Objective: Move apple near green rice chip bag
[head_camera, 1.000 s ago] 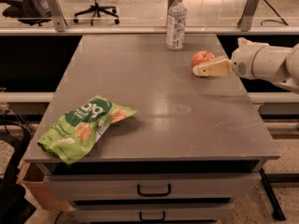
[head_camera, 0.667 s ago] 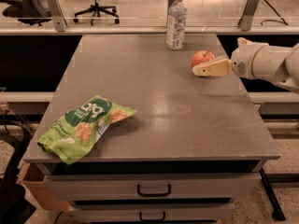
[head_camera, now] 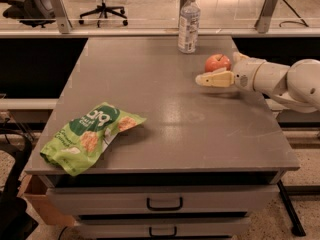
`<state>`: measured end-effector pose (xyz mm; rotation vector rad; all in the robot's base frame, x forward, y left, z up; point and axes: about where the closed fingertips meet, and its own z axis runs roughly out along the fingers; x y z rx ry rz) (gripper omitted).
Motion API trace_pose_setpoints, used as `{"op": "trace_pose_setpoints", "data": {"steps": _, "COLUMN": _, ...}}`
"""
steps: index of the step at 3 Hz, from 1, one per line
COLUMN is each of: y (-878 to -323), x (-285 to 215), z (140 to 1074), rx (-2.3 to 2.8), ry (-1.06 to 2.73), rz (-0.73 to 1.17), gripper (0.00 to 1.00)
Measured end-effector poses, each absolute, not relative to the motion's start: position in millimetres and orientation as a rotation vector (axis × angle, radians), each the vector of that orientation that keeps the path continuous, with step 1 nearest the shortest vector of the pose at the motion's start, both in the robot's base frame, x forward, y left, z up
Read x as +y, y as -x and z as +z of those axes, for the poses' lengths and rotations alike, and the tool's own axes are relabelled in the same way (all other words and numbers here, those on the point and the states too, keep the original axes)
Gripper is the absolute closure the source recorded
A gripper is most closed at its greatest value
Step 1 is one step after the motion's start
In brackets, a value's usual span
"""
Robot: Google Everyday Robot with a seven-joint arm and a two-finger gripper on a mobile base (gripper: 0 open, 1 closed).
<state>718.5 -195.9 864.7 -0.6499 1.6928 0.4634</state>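
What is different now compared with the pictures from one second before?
The gripper has pushed a little further in over the table, toward the picture's left, beside the apple. Nothing was visibly taken hold of or let go. The apple, the green rice chip bag and the water bottle stayed where they were.

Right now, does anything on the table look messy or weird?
Only a little. The green rice chip bag lies crumpled at the front left corner of the table, its end right at the edge. The water bottle stands upright, nothing is spilled, and the apple sits whole beside the gripper at the far right.
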Motion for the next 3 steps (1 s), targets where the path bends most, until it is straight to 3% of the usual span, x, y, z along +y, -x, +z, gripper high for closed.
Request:
{"op": "trace_pose_setpoints", "data": {"steps": 1, "y": -735.5, "x": -185.5, "z": 845.7, "rx": 1.666, "ry": 0.663, "rz": 0.541, "gripper": 0.17}}
{"op": "trace_pose_setpoints", "data": {"steps": 3, "y": -737.3, "x": -181.0, "z": 843.5, "rx": 1.665, "ry": 0.666, "rz": 0.551, "gripper": 0.65}}
